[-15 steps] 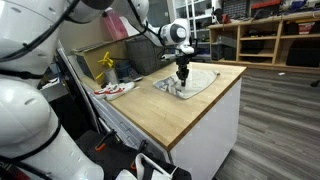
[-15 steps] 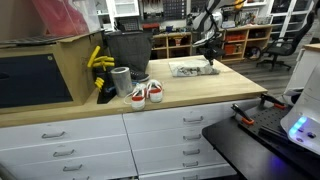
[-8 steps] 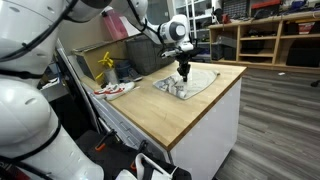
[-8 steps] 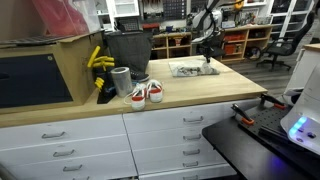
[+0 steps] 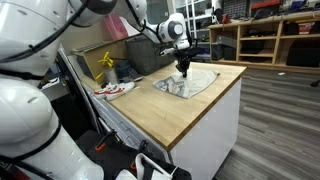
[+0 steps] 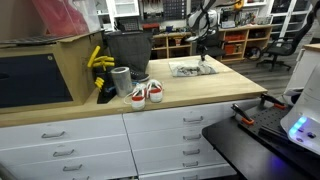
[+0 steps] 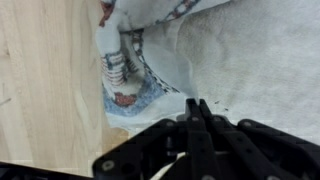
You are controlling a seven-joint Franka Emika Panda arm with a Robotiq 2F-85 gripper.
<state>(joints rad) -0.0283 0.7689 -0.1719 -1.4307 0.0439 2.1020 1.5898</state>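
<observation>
Claw (image 7: pixel 199 106), black jaws pressed together, hangs above rumpled pale cloth (image 7: pixel 250 50).

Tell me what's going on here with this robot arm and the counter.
The robot arm's fingers are shut on a white cloth that lies on the wooden countertop. They seem to pinch a fold of it and lift it slightly. Further along the counter, a pair of sneakers and a dark bin sit untouched.

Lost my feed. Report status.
Gripper shut, low over the cloth. Whether it pinches fabric, cannot tell. Sneakers sit side by side.
</observation>
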